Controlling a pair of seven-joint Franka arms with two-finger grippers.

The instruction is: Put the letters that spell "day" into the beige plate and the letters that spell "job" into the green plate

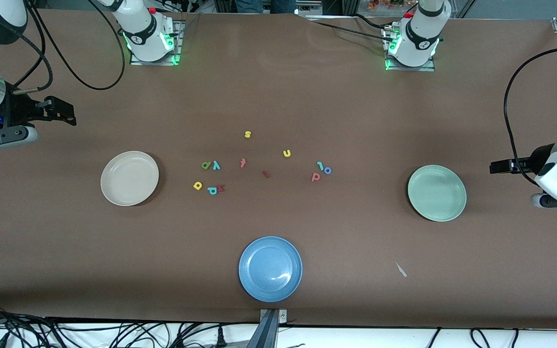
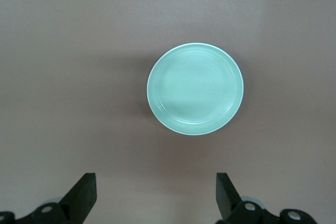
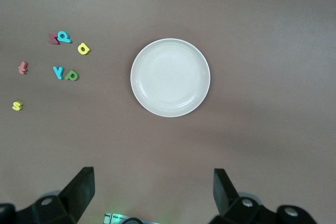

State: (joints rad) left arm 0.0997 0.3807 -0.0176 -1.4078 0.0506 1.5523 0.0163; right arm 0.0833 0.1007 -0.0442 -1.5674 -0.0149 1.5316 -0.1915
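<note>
The yellow "d" (image 1: pixel 197 185), green "a" (image 1: pixel 206 165) and teal "y" (image 1: pixel 216 165) lie on the table close to the empty beige plate (image 1: pixel 129 178). The teal "j" (image 1: pixel 320 165), blue "o" (image 1: pixel 327 170) and salmon "b" (image 1: pixel 315 177) sit clustered toward the empty green plate (image 1: pixel 436 193). My right gripper (image 1: pixel 58 111) hangs open in the air at its end of the table, with the beige plate (image 3: pixel 170 77) below its fingers (image 3: pixel 80 184). My left gripper (image 1: pixel 498 166) hangs open at its own end, looking down on the green plate (image 2: pixel 195 88).
A blue plate (image 1: pixel 270 268) stands near the front edge. Other letters lie mid-table: yellow "s" (image 1: pixel 247 134), yellow "u" (image 1: pixel 286 153), red "t" (image 1: pixel 242 163), a dark red piece (image 1: pixel 266 174) and a teal round-bowled letter (image 1: pixel 212 190). A small white scrap (image 1: pixel 401 269) lies near the front.
</note>
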